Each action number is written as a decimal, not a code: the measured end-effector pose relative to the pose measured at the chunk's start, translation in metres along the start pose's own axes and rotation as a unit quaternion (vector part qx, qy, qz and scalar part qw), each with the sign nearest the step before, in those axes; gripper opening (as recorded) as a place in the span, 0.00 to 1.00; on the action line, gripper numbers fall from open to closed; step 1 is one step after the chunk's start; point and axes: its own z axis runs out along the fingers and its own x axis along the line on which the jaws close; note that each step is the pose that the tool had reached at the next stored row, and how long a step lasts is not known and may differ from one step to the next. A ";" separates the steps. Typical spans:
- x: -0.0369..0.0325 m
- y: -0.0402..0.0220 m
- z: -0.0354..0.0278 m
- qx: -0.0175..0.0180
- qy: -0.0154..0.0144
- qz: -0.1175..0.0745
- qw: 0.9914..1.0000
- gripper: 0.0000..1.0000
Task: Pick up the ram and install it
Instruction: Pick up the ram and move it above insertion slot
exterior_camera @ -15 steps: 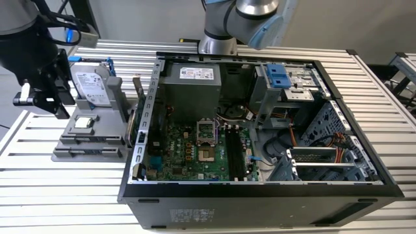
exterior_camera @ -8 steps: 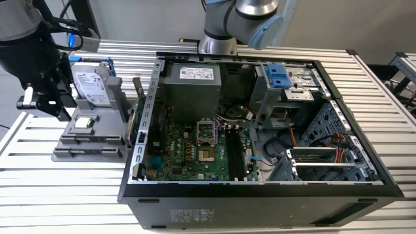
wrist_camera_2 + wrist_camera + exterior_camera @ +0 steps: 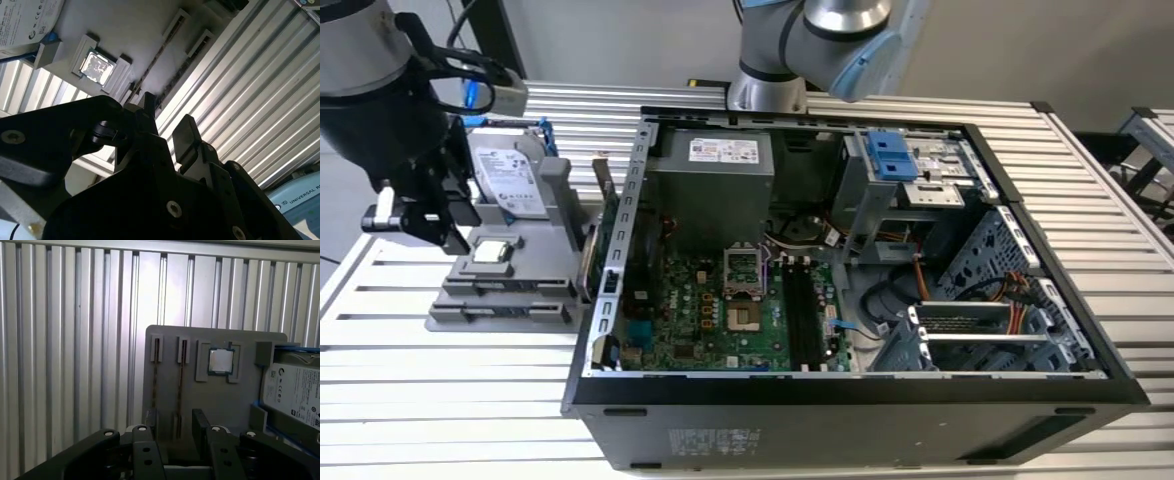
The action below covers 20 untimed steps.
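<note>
Two rams stand on edge in narrow slots of a grey holder [image 3: 220,405]: one ram [image 3: 156,375] and a second ram [image 3: 180,382] beside it. They also show as thin strips, the first ram [image 3: 159,50] among them, in the second wrist view. My gripper [image 3: 175,427] hovers over the end of the holder where the rams sit, and one dark finger [image 3: 200,425] is near the second ram. The jaws stand open with nothing held. In the exterior view my gripper [image 3: 420,220] is above the holder's [image 3: 500,300] left side.
The holder also carries a square silver processor chip [image 3: 221,361] and a silver hard drive [image 3: 507,180]. To the exterior view's right lies the open computer case [image 3: 854,390] with its green motherboard [image 3: 700,320] and long black slots [image 3: 803,310]. The table is ribbed metal [image 3: 75,340].
</note>
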 end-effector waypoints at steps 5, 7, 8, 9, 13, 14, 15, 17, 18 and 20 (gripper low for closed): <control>0.0003 -0.0001 0.0062 0.000 0.000 0.000 1.000 1.00; 0.0004 -0.0001 0.0090 0.000 0.000 0.000 1.000 1.00; 0.0004 -0.0001 0.0104 0.000 0.000 0.000 1.000 1.00; 0.0005 -0.0001 0.0117 0.000 0.000 0.000 1.000 1.00; 0.0012 -0.0003 0.0177 0.000 0.000 0.000 1.000 1.00; 0.0017 -0.0003 0.0192 0.000 0.000 0.000 1.000 1.00; 0.0023 -0.0004 0.0207 0.000 0.000 0.000 1.000 1.00; 0.0041 -0.0005 0.0234 0.000 0.000 0.000 1.000 1.00; 0.0051 -0.0005 0.0249 0.000 0.000 0.000 1.000 1.00; 0.0070 -0.0006 0.0280 0.000 0.000 0.000 1.000 1.00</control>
